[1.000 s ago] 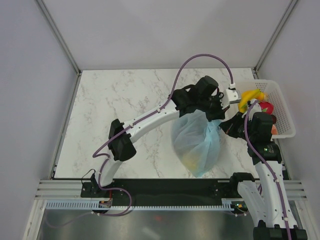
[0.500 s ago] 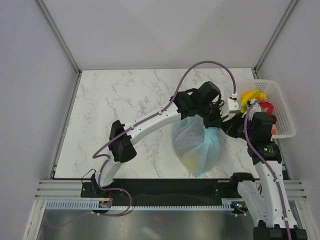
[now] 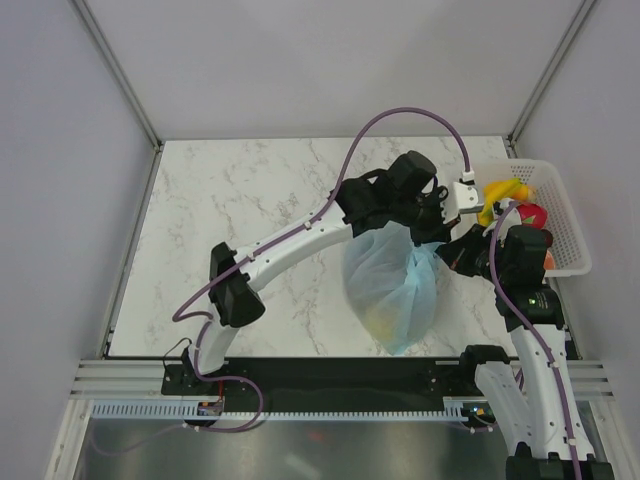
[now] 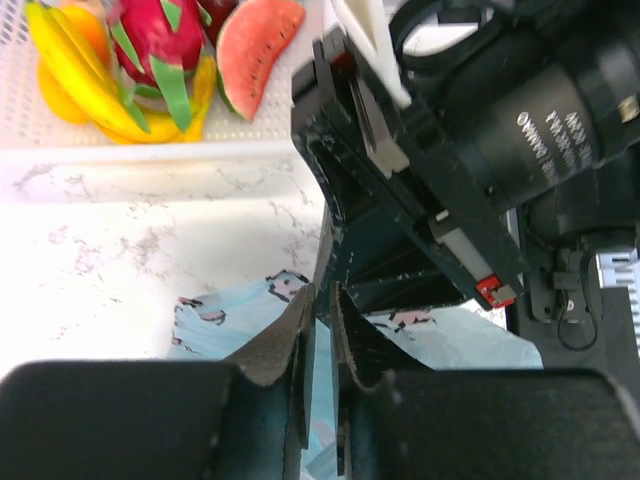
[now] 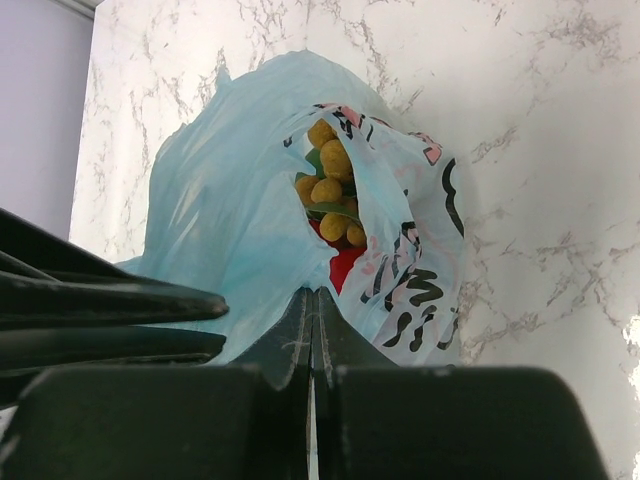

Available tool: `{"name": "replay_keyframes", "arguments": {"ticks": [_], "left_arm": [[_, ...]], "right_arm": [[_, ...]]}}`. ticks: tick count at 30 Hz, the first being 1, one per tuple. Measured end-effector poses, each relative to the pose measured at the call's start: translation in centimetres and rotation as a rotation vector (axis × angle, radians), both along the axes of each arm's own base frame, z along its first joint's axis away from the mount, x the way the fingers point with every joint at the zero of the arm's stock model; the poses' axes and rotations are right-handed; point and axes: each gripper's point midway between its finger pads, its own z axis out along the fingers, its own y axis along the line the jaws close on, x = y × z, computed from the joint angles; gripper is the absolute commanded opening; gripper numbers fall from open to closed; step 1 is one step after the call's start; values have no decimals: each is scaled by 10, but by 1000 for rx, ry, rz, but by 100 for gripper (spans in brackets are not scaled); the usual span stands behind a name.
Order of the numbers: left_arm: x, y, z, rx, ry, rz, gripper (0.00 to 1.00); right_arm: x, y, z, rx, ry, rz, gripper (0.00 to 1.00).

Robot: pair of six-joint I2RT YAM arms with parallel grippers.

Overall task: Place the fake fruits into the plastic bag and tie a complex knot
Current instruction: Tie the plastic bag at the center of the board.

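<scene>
The light-blue plastic bag (image 3: 395,290) lies bulging on the marble, its gathered top pulled to the right. Inside it, a tan round cluster (image 5: 330,180) and something red (image 5: 345,262) show through the mouth in the right wrist view. My right gripper (image 5: 311,292) (image 3: 452,250) is shut, pinching the bag's film at its tips. My left gripper (image 4: 318,290) (image 3: 428,232) hovers just above the bag's neck, close against the right wrist. Its jaws stand a narrow slit apart, with blue film (image 4: 320,400) showing in the gap. More fake fruits sit in the basket: bananas (image 4: 75,75), dragon fruit (image 4: 150,40), a watermelon slice (image 4: 255,45).
The white mesh basket (image 3: 565,215) stands at the table's right edge, just beyond both grippers. The left arm's purple cable (image 3: 400,115) arcs over the bag. The right wrist's camera housing (image 4: 540,110) fills the left wrist view's right side.
The left gripper's jaws, pressed together before, have parted slightly. The left wrist dipped towards the bag's neck, then drew back a little. The bag and right arm hold still.
</scene>
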Motion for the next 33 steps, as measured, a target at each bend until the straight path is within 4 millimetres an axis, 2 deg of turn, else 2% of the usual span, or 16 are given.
{"name": "replay_keyframes", "arguments": {"ticks": [7,11,15,17,21,23,26,30,33], "left_arm": [[1,-2,32,-85,-19,26,27],[2,7,57,-134,-18,78,27],[8,37,72,-178,17,207,33],[11,66,72,-205,52,294,35],[18,132,59,-306,123,476,36],[15,151,47,-357,163,533,36],[3,158,25,-448,238,554,37],[-4,157,-33,-468,365,602,41],[-3,151,-58,-478,431,619,44]], "right_arm": [[-1,2,0,5,1,10,0],[-1,1,0,4,2,9,0],[0,1,-1,2,6,7,0],[1,1,-2,1,11,7,0],[0,1,-2,-3,7,11,0],[0,2,-1,-2,-1,16,0],[-1,3,2,-2,-29,22,0],[-2,3,-2,-10,-48,31,0],[-3,4,-4,-21,-59,47,0]]}}
